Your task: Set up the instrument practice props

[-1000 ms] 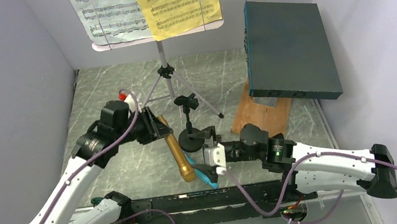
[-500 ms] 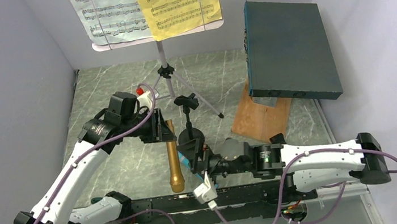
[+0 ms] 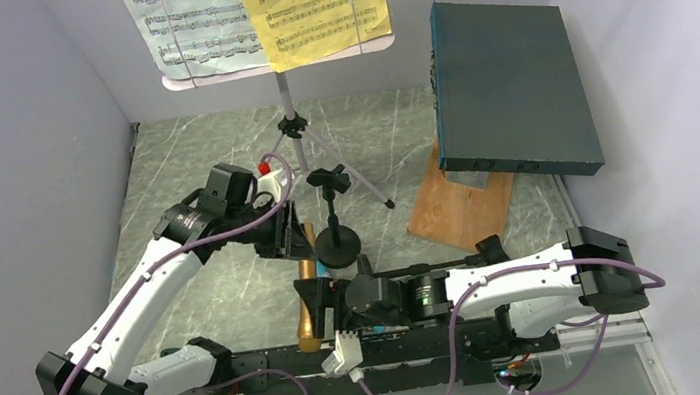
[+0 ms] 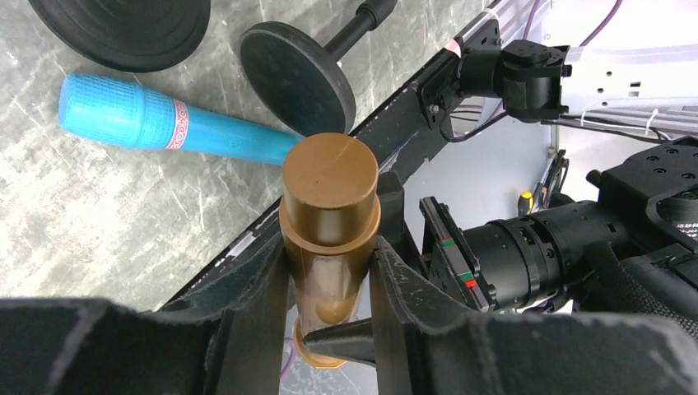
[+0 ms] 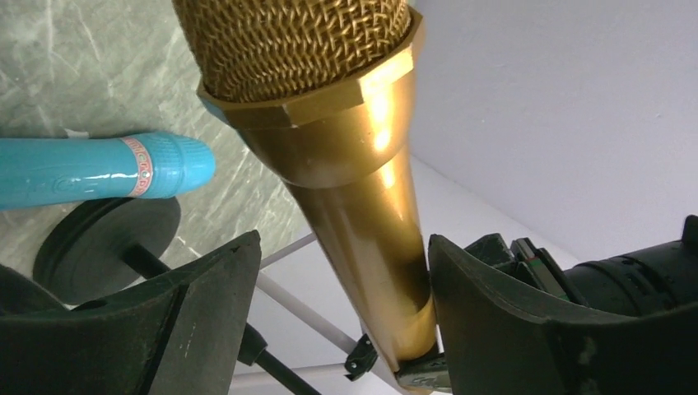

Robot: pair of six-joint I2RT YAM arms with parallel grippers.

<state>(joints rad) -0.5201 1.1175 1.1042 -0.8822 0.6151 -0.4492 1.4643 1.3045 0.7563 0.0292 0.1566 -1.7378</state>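
left hand (image 4: 328, 280) clamped on the tail of the gold microphone (image 4: 329, 177), just near-side of the upright mic holder (image 3: 338, 243). right hand (image 5: 337, 288) spread wide around its body; i judge a regrip. blue microphone (image 4: 156, 123) lies by that holder's base.

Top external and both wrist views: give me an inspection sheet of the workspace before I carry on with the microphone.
Surface: grey marbled tabletop, no spills seen.
Job's things: music stand upright with white page and yellow page; mic holder upright; second mic holder on its side; blue microphone lying flat; gold microphone held in the air.
Clutter: teal box overlapping a wooden board.
Pincers: left pincer shut on the gold microphone's handle; right pincer open astride its tapered body.
Cables: purple cables along both arms, no snag seen.
Surroundings: pale walls on three sides.
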